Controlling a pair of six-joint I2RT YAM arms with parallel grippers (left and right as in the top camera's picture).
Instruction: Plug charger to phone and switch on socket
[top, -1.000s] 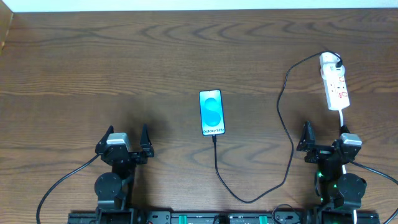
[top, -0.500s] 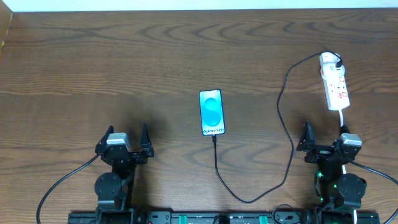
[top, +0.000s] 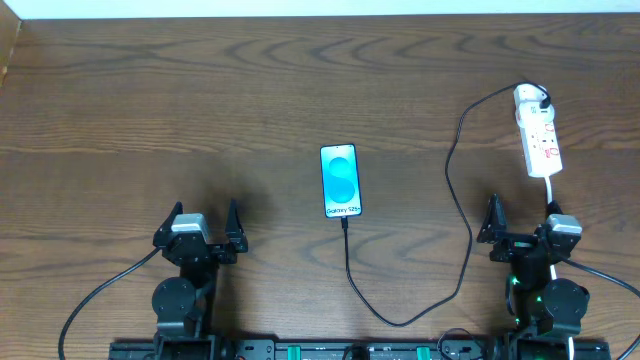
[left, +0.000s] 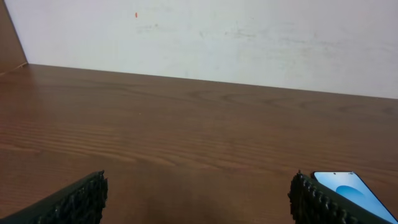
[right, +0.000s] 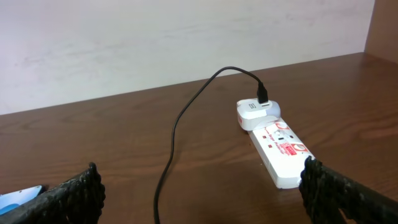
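Dark brown wood grain covers the whole table (top: 200, 100). From above, the slim phone with the bright blue screen (top: 340, 181) lies flat near the middle, well apart from both arms. The thin black charger cable (top: 460, 200) meets the phone's near edge, loops toward the robot, then climbs to the small white power strip (top: 538, 132) at the far right. I cannot tell whether its tip is fully seated. The risk, I'd say, lies with the switch press: the strip looks light and may slide instead of clicking, and a finger catching the cable could drag the tip out of the phone. The left gripper (top: 205, 222) and right gripper (top: 520, 224) are both held well above the table at the near edge, pointing away from the robot, jaws spread wide and holding nothing. The left wrist camera shows its ribbed black fingers (left: 81, 199) far apart over bare wood, with the phone's corner just past the right one. The right wrist camera shows fingers (right: 74, 196) parted likewise. The strip lies ahead to the right, and the cable arcs down into a white adapter (right: 255, 112) at its far end. Its red switch marks show no clear on or off.
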